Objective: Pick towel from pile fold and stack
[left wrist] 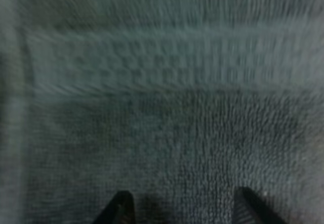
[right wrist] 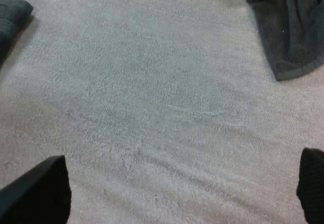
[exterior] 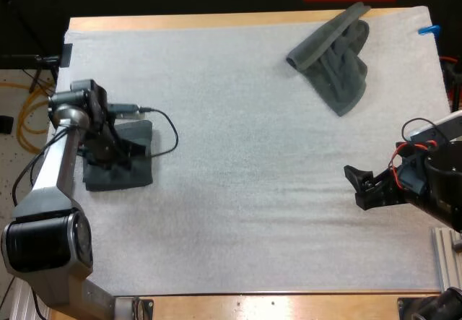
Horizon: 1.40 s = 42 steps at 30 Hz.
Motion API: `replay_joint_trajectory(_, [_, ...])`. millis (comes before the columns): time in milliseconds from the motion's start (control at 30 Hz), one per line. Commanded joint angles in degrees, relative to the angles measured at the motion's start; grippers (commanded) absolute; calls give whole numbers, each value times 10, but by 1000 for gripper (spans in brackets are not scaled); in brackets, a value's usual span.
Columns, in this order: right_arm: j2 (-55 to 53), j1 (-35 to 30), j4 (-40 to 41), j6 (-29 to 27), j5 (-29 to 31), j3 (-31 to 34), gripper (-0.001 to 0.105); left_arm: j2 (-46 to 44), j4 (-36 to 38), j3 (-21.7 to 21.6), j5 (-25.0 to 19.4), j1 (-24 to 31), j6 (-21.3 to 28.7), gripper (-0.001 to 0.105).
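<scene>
A folded dark grey-green towel (exterior: 119, 170) lies at the left of the white mat (exterior: 238, 190). My left gripper (exterior: 114, 154) is low over it. In the left wrist view the towel's weave (left wrist: 167, 107) is very close, and the gripper (left wrist: 183, 211) is open, its fingertips (left wrist: 119, 211) apart against the cloth. A crumpled towel (exterior: 336, 56) lies at the far right of the mat. My right gripper (exterior: 359, 186) hovers open above bare mat near the right edge. From the right gripper (right wrist: 174, 191), the crumpled towel (right wrist: 288, 27) and a corner of the folded towel (right wrist: 12, 19) are farther off.
The wooden table edge (exterior: 216, 22) runs along the far side and the near side of the mat. A wide stretch of bare mat (exterior: 253, 139) lies between the two towels.
</scene>
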Motion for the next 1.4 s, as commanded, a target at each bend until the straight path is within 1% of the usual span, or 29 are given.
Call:
replay_joint_trajectory(0, [-4,1,-10,2,-6,-5,87,1,-10,11,-1,-1,-6,42])
replay_joint_trajectory(67, [-4,1,-17,3,-6,-5,87,1,-27,32,-8,-1,-6,42])
replay_joint_trajectory(200, [-4,1,-29,19,-18,-5,87,1,-34,39,-21,-1,-6,42])
replay_joint_trajectory(300, [-4,1,-42,30,-70,-5,87,1,-29,21,-20,-1,-5,42])
replay_joint_trajectory(367, [-4,1,-52,39,-108,-5,87,-2,-19,-2,-19,-1,-5,42])
replay_joint_trajectory(433, [-2,1,-60,56,-123,-5,87,-10,-14,-22,-19,-1,-5,42])
replay_joint_trajectory(533, [1,1,-63,77,-132,-5,87,-34,-13,-54,-19,-1,-5,42])
replay_joint_trajectory(667, [17,1,-68,79,-135,-5,87,-91,-13,-92,-10,-1,-6,42])
replay_joint_trajectory(767, [47,1,-84,79,-135,-5,87,-142,-19,-106,0,-6,-9,42])
replay_joint_trajectory(833, [68,1,-98,76,-133,-5,87,-178,-22,-107,0,-14,-9,42])
replay_joint_trajectory(933, [102,-4,-123,60,-115,-5,87,-240,-22,-107,0,-27,-9,42])
replay_joint_trajectory(1000, [118,-20,-130,50,-113,-5,87,-274,-22,-107,0,-35,-9,42])
replay_joint_trajectory(1100, [133,-78,-131,38,-113,-5,87,-322,-19,-107,0,-41,-6,42])
replay_joint_trajectory(1200, [136,-154,-128,17,-114,-5,87,-366,-5,-107,0,-41,2,42])
replay_joint_trajectory(1267, [131,-221,-117,-5,-117,-5,87,-401,11,-107,0,-41,18,42])
replay_joint_trajectory(1300, [129,-236,-113,-14,-118,-5,87,-410,14,-107,0,-41,22,42])
replay_joint_trajectory(1367, [117,-291,-94,-40,-116,-5,87,-444,13,-107,0,-41,26,42])
